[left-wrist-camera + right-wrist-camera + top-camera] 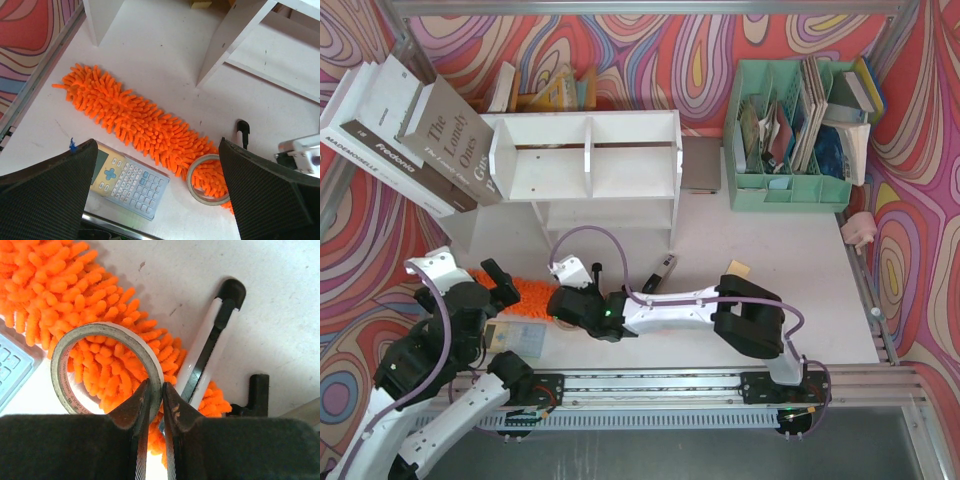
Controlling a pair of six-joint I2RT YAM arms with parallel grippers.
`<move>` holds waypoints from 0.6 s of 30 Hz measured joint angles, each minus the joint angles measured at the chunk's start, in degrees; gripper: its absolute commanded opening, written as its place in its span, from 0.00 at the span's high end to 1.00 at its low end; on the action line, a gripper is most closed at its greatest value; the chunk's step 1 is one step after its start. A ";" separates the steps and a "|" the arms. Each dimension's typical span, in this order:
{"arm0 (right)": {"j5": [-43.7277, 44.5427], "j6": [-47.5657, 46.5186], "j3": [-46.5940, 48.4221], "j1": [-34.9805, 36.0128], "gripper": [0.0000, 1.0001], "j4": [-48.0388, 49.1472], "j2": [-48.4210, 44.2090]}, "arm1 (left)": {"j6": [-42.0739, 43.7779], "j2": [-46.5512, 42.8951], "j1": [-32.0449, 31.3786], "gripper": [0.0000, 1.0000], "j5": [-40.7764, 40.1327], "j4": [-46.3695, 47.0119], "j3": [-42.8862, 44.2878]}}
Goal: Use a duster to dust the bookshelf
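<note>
Over the orange duster, right tool [156, 390] pinches tape roll [107, 330], left tool [157, 150] gapes

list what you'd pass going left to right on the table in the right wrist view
calculator → tape roll → white-and-black tool; the duster spans much of the width, so it has no single place
</note>
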 measured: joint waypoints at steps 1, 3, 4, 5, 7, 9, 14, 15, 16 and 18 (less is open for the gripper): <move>0.20 0.02 -0.52 0.00 0.77 -0.02 -0.66 | 0.00 0.11 0.00 0.04 0.00 0.00 0.00; 0.81 0.44 -1.05 0.00 0.77 -0.04 -1.88 | 0.00 0.35 0.00 0.04 0.02 0.02 0.00; 1.18 0.66 -1.22 0.00 0.77 -0.04 -2.43 | 0.00 0.48 0.00 0.04 0.02 0.02 0.00; 1.68 0.87 -1.44 0.00 0.76 -0.07 -3.10 | 0.00 0.55 0.00 0.04 0.04 0.02 0.00; 2.89 1.20 -1.81 0.00 0.74 -0.09 -4.26 | 0.00 0.57 0.00 0.04 0.09 0.04 0.00; 4.31 1.99 -1.88 0.00 0.74 -0.15 -5.09 | 0.02 0.57 0.00 0.04 0.22 0.07 -0.02; 7.78 4.57 -3.13 -0.31 0.73 -0.63 -6.82 | 0.09 0.57 0.00 0.04 0.28 0.20 -0.13; 8.46 5.09 -3.67 -0.50 0.72 -0.94 -7.21 | 0.17 0.59 0.00 0.04 0.42 0.20 -0.15; 9.09 5.64 -4.07 -0.79 0.71 -1.14 -7.56 | 0.22 0.59 0.00 0.04 0.46 0.22 -0.17; 10.10 6.95 -4.48 -1.62 0.72 -1.90 -8.00 | 0.22 0.61 0.00 0.04 0.46 0.22 -0.17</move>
